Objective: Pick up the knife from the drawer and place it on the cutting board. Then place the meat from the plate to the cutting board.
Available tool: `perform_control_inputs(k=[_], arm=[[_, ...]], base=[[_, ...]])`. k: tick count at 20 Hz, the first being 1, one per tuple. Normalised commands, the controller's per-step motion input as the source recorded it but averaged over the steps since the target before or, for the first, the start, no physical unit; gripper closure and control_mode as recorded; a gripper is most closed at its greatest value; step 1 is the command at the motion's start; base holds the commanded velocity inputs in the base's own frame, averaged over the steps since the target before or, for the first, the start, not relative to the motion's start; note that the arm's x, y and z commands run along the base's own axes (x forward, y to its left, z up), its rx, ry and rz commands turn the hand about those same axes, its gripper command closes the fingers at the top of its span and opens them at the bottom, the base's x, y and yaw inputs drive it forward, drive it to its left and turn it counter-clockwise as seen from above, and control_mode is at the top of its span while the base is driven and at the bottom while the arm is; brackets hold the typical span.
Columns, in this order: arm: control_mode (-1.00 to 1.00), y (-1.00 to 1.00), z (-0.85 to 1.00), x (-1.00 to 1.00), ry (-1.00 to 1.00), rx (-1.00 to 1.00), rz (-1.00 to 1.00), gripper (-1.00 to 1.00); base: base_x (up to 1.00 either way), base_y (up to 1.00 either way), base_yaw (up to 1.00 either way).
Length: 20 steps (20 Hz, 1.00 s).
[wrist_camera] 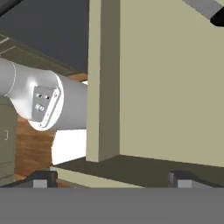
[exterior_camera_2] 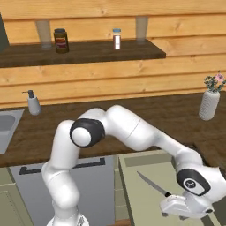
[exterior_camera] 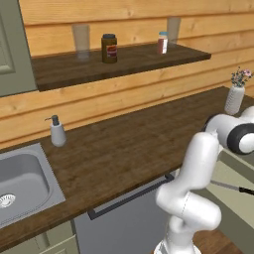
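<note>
Inside pale drawer, slim knife, silver blade, black handle

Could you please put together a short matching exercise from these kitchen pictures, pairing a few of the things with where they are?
Things:
1. knife
2. soap dispenser
3. brown jar
4. flower vase

Places:
A. on the wall shelf, between a glass and a small white bottle
B. lying in the open drawer
C. on the counter by the sink
D. on the counter at the right

Pairs: 1-B, 2-C, 3-A, 4-D
</note>
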Motion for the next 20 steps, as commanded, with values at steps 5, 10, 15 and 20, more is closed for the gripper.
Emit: perform_control_inputs(k=[5, 10, 15, 20], arm=[[-1.0, 0.17, 0.08, 0.27, -0.31, -0.15, 0.01, -1.0], [-1.0, 0.29, -0.02, 0.55, -0.2, -0.14, 0.03, -1.0], [-1.0, 0.38, 0.11, 0.7, 0.35, -0.24, 0.04, -1.0], [-1.0, 0.02, -0.18, 0.64, 0.46, -0.23, 0.03, -1.0]], base=[[0.0, 0.0, 0.0], [0.0, 0.0, 0.0], [0.0, 0.0, 0.0], [0.0, 0.0, 0.0]])
